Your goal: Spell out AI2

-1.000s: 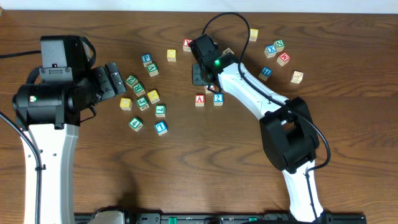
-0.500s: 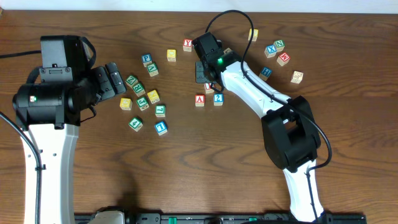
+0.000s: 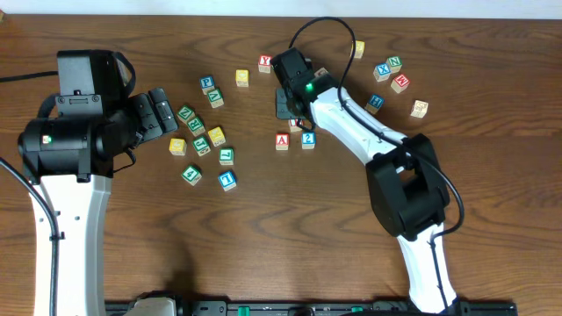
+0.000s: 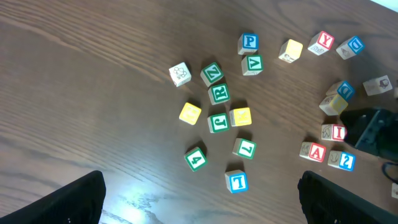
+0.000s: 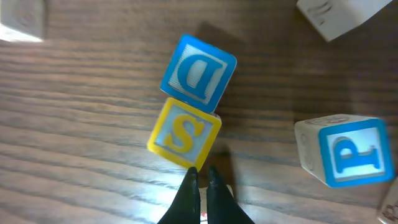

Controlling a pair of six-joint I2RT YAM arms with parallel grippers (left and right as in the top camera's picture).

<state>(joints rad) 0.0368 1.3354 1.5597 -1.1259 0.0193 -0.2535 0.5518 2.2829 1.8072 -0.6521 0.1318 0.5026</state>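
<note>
The I block (image 4: 334,132) is mostly hidden under the right arm in the overhead view; only the left wrist view shows it whole, just on the far side of the A block (image 3: 282,140) and the 2 block (image 3: 308,139); I cannot tell if it touches the A block. The A block on the left and the 2 block on the right sit side by side near the middle of the tabletop (image 3: 290,237); bare wood lies along their near side.

The right gripper (image 5: 202,179) has its fingers pressed together, with nothing seen between them; the tips sit at the edge of the yellow S block (image 5: 185,134), which touches the blue D block (image 5: 199,68); a tiny red and white bit under the fingers is too small to name. The P block (image 5: 345,152) sits apart from those two; a white block (image 5: 339,12) is cut off at the top edge.

The left gripper (image 3: 161,111) is spread wide; its own view shows only dark finger ends in the bottom corners; it hangs at the left, beside a bunch of blocks (image 3: 202,140).
</note>
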